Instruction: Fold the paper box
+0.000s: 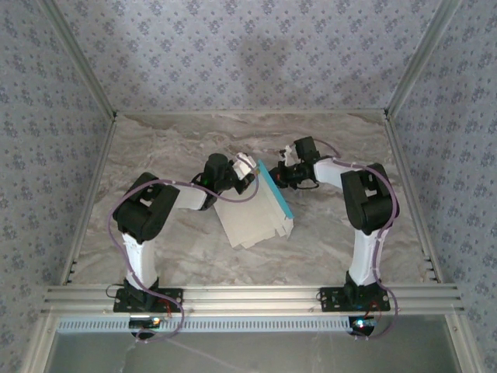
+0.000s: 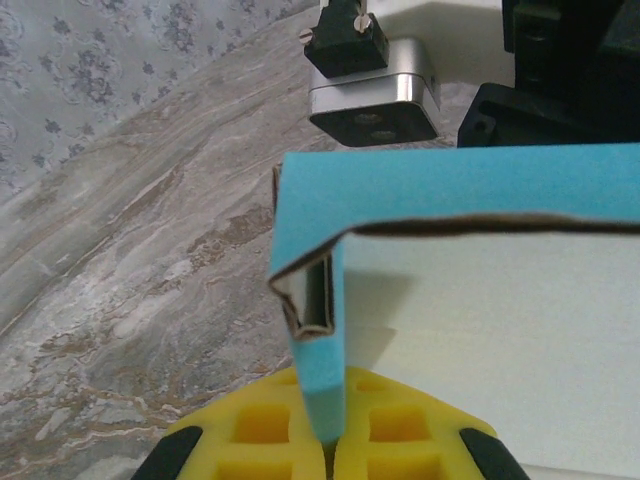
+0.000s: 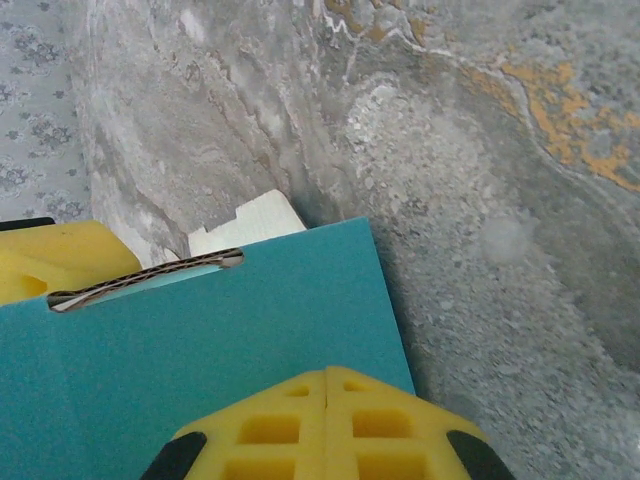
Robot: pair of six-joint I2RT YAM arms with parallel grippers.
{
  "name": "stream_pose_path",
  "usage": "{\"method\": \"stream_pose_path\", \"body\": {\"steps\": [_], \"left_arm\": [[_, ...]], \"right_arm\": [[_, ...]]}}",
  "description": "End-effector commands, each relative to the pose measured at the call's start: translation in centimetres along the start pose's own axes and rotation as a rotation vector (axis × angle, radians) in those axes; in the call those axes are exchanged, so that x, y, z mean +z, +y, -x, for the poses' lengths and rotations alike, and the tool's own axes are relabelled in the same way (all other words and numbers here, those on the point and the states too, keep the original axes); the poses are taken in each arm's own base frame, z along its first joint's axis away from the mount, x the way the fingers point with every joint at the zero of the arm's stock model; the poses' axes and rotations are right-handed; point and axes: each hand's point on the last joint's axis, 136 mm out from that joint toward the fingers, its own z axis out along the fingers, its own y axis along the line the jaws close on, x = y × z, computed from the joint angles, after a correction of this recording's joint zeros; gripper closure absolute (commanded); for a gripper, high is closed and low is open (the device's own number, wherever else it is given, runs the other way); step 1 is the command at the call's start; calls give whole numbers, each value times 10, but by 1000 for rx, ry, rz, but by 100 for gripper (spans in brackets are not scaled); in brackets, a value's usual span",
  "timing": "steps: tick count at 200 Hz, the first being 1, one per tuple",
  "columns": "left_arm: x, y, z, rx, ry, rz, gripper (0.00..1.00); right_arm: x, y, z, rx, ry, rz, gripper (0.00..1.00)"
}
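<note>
While the paper box [image 1: 252, 216] rests near the middle of the worktop [image 1: 155, 148], between my two claws, it is only partly formed. A pale beige panel lies flat on the side toward my bases. A light blue wall [image 2: 460, 185] stands along its far right edge.

My left claw [image 2: 330, 445] is clenched on the box at one corner. A short blue side panel runs edge-on down between its yellow pads. Just above that pinch, the corner tuck [image 2: 310, 300] gapes, with brown card edges showing.

My right claw [image 3: 327, 405] has its pads pressed together, with only a seam between them. It lies over the outer blue face of the wall. I cannot tell whether it touches the card.

I see several risks from here:
- The card looks thin, so a hard pull or twist from my left claw could crease or tear the pinched panel.
- If I let go, the loose corner could spring open.
- A push from the right could slide the whole box across the smooth marbled surface instead of folding it, since only one corner is held.
- The silver housing [image 2: 375, 100] on my right wrist sits just behind the wall, near my left claw, so the two could knock together.

My left arm [image 1: 147, 217] rises from its base and bends at the elbow. Its forearm reaches right and away from me to the box. My right arm [image 1: 369, 202] rises, bends high on the right, and turns left, so both wrists meet across the raised wall.
</note>
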Motion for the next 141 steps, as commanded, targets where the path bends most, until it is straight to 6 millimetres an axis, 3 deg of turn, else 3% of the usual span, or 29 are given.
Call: {"method": "stream_pose_path", "body": {"steps": [1, 34, 75, 109, 141], "left_arm": [[9, -8, 7, 29, -9, -9, 100], [10, -13, 7, 35, -10, -21, 100], [6, -12, 6, 27, 3, -45, 100], [5, -9, 7, 4, 0, -73, 100], [5, -9, 8, 0, -7, -78, 100]], "right_arm": [[12, 42, -10, -65, 83, 130, 98], [10, 40, -6, -68, 76, 89, 96], [-37, 13, 21, -54, -71, -80, 83], [-71, 32, 33, -111, -141, -106, 69], [-79, 61, 34, -136, -132, 0, 59]]}}
